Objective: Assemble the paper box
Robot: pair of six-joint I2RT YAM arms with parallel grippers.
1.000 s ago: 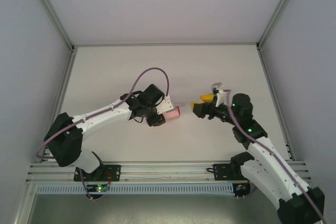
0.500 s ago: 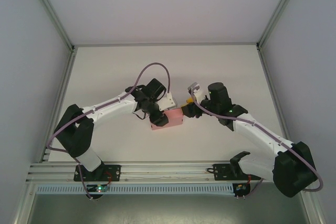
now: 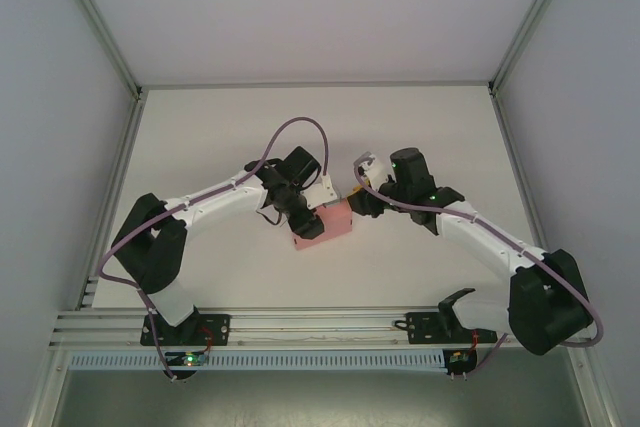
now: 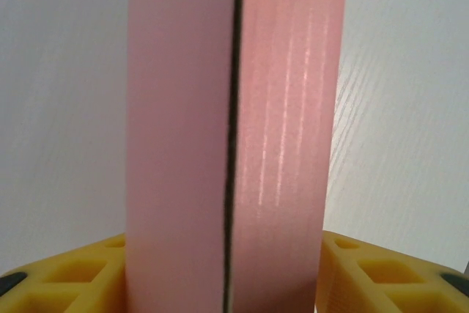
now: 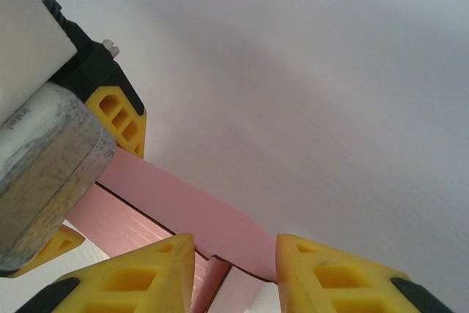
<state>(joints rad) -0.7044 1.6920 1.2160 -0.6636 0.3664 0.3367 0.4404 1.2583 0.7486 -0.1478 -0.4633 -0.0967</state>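
The paper box (image 3: 328,223) is a small pink flat box held just above the white table, near its middle. My left gripper (image 3: 306,221) is shut on it: in the left wrist view the box (image 4: 234,130) stands edge-on with a dark seam down its middle, and both yellow fingers (image 4: 366,276) press its sides. My right gripper (image 3: 360,199) is at the box's right end. In the right wrist view its yellow fingertips (image 5: 234,243) stand either side of the pink end corner (image 5: 190,218). Whether they press on it I cannot tell.
The left gripper's yellow finger (image 5: 121,115) and grey wrist body (image 5: 44,174) sit close to my right fingers. The white table (image 3: 420,137) stretches behind, walled by grey panels and corner posts (image 3: 518,47). An aluminium rail (image 3: 320,322) runs along the near edge.
The right arm swung left to the box's right end and its jaws narrowed around the corner. The left gripper carried the box slightly right and forward and widened a little.
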